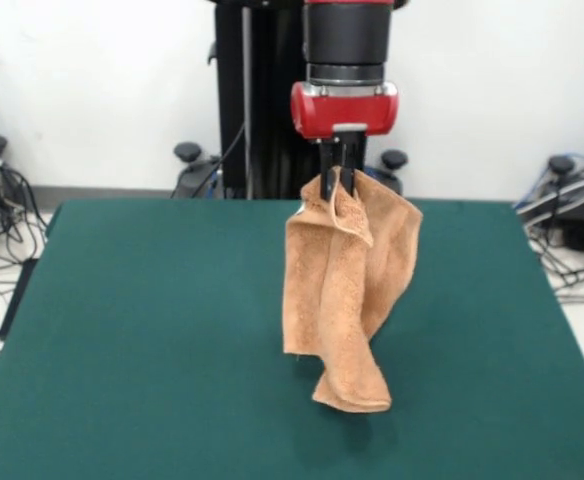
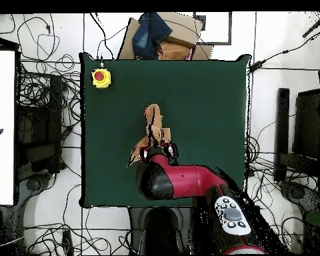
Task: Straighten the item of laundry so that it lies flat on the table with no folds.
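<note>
While its lower end dangled above the green table [image 1: 152, 330], the orange-tan hand towel [image 1: 350, 290] hung from the gripper [image 1: 337, 183], whose fingers were clamped on its top edge.

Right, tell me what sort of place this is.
Most likely a robotics lab or test cell. A pedestal-mounted arm's gripper holds a towel above a green table, a yellow-and-red emergency-stop button sits on one corner, and cables sprawl over the floor around it.

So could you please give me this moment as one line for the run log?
gripper: shut on towel | towel: hanging, lower end off table | folds: present | flat: no
</note>
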{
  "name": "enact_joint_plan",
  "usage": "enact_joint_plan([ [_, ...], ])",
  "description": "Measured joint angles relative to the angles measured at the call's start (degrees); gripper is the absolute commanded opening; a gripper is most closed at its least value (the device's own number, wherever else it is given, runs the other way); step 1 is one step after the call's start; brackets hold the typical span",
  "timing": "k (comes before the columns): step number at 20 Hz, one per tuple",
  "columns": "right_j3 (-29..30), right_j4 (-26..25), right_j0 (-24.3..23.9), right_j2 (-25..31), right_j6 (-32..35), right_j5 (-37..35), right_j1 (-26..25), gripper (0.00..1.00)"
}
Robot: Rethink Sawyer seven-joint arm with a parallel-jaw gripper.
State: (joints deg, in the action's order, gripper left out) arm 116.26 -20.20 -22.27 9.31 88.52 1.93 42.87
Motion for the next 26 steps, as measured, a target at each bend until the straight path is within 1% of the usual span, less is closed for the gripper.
enact_joint_plan([
  [3,0.4,0.0,0.3,-0.5,0.0,0.4,0.2,0.0],
  [9,0.7,0.0,3.3,-3.5,0.0,2.2,0.2,0.0],
  [18,2.9,0.1,9.7,-6.4,0.0,4.8,0.7,0.0],
  [21,3.9,0.2,11.6,-7.0,0.0,5.4,0.8,0.0],
  [26,4.4,0.2,12.8,-7.0,0.0,5.7,0.8,0.0],
])
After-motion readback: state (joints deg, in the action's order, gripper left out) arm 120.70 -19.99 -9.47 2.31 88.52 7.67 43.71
